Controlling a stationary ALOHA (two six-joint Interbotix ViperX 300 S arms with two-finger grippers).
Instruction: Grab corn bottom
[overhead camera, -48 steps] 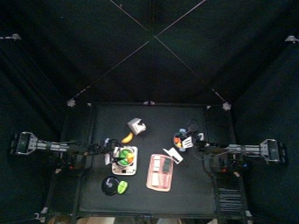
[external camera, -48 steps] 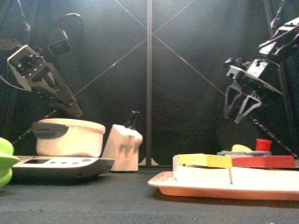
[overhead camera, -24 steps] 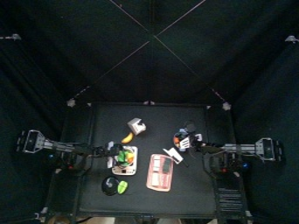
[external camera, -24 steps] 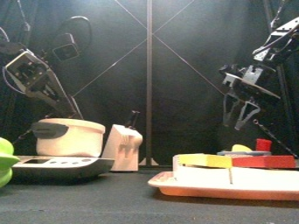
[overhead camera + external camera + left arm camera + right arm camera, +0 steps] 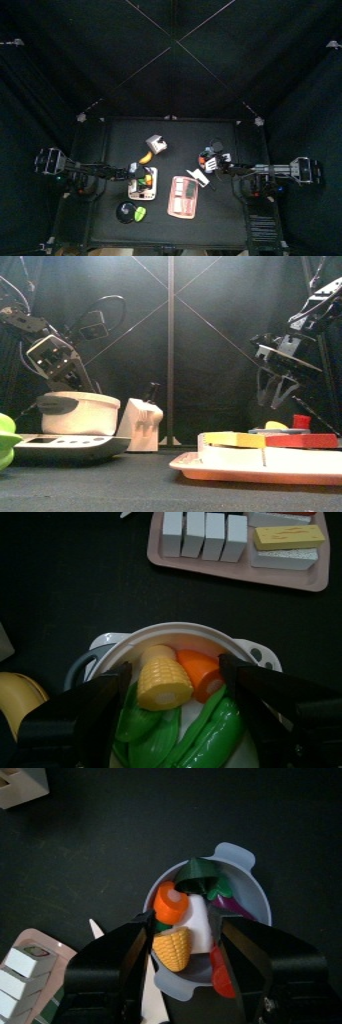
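A yellow corn piece [image 5: 166,678] lies in a white pot [image 5: 120,644] beside an orange piece and green pods. My left gripper [image 5: 178,684] hovers over this pot, jaws wide open on either side of the corn, holding nothing. From the front it hangs above the pot [image 5: 74,412]. A second corn piece [image 5: 174,948] lies in a grey bowl [image 5: 238,860] among toy vegetables. Above that bowl my right gripper [image 5: 187,930] stands open and empty.
A pink tray [image 5: 183,196] with white and yellow blocks sits between the two vessels. A white carton [image 5: 143,422] stands behind the pot, a yellow banana [image 5: 16,698] lies beside it, and a green item [image 5: 128,211] sits near the front edge.
My left arm has reached further in over the table and come down toward the white pot. The right arm has barely moved.
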